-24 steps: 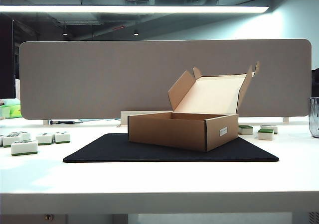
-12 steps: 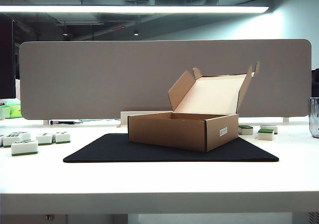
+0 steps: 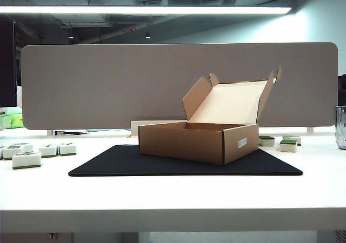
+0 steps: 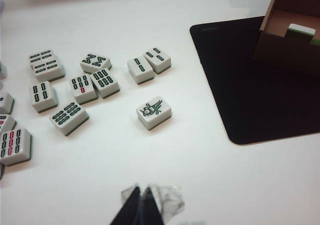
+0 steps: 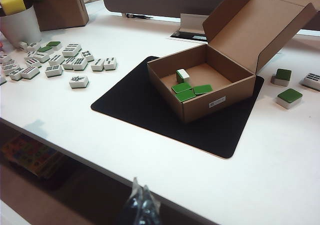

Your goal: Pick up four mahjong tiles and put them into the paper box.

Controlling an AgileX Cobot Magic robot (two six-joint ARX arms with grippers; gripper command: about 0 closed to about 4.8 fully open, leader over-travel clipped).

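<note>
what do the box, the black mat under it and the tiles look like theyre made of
The paper box looks like plain brown cardboard, matte, with folded flaps. The black mat seems thin soft fabric or foam, flat and without shine. The mahjong tiles in the box look like hard plastic or resin, smooth with green backs; which one is unclear.

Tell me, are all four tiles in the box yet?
Looks finished: four mahjong tiles sit inside the paper box, three green backs up, one on its edge. Nothing is in hand; the left gripper over the bare table and the right gripper near the table edge both have shut, empty jaws. Nothing seems left.
</note>
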